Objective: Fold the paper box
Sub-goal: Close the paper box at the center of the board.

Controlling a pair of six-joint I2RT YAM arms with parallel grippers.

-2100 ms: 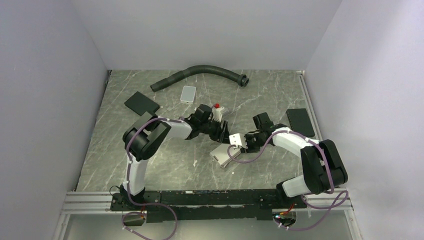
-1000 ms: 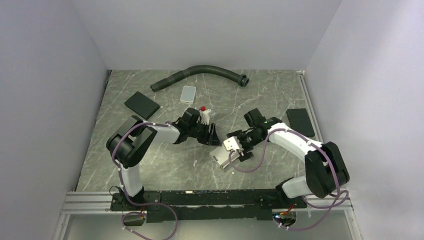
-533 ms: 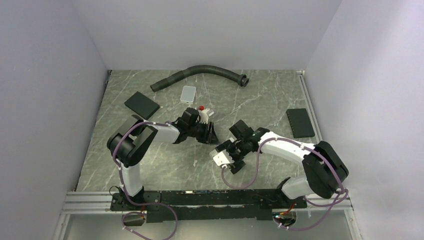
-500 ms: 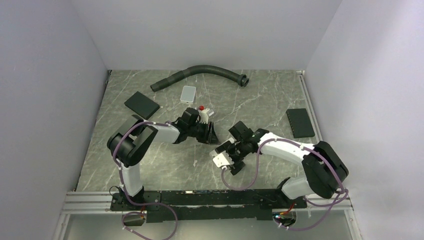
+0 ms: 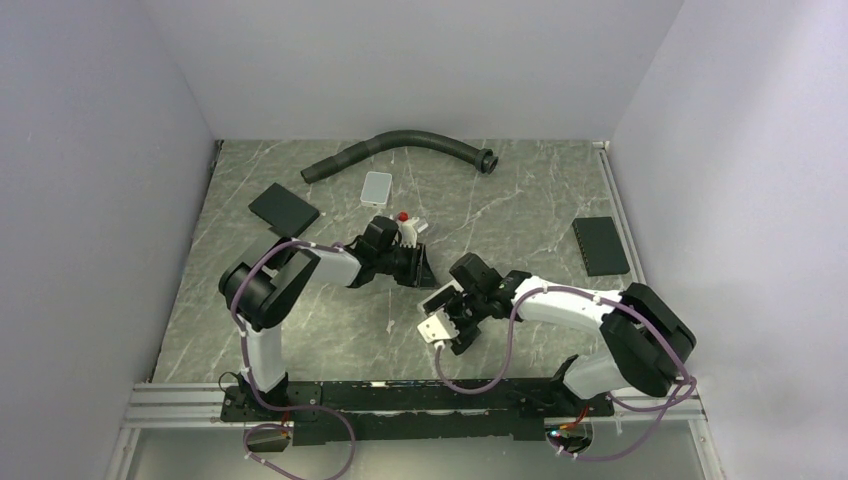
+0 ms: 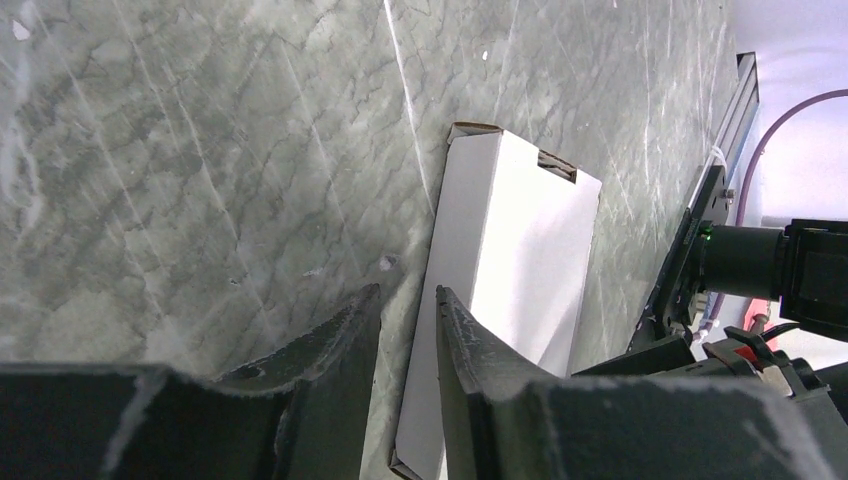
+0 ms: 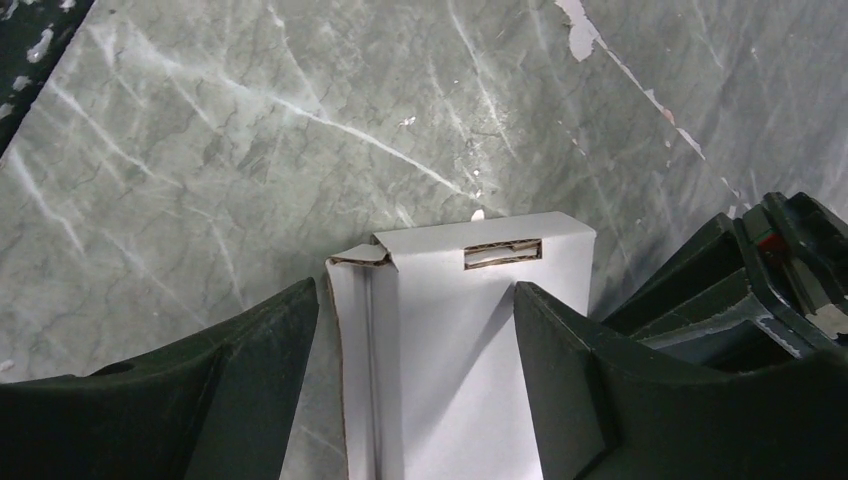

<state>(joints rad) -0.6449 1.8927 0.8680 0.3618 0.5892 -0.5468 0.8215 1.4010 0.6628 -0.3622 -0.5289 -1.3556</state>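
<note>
The right wrist view is showing me the right tool (image 7: 415, 290) standing wide and straddling the paper box (image 7: 450, 360). The finger at frame left (image 7: 250, 370) is just clear of the box's side, and the finger at frame right (image 7: 590, 390) is overlapping its top face. The left wrist view is showing the box lying flat on the marble bench (image 6: 180, 150), partly behind the left tool (image 6: 407, 298), which is standing narrow and holding nothing. Overhead, the right tool is hiding most of the box, just below the frame's middle.
</note>
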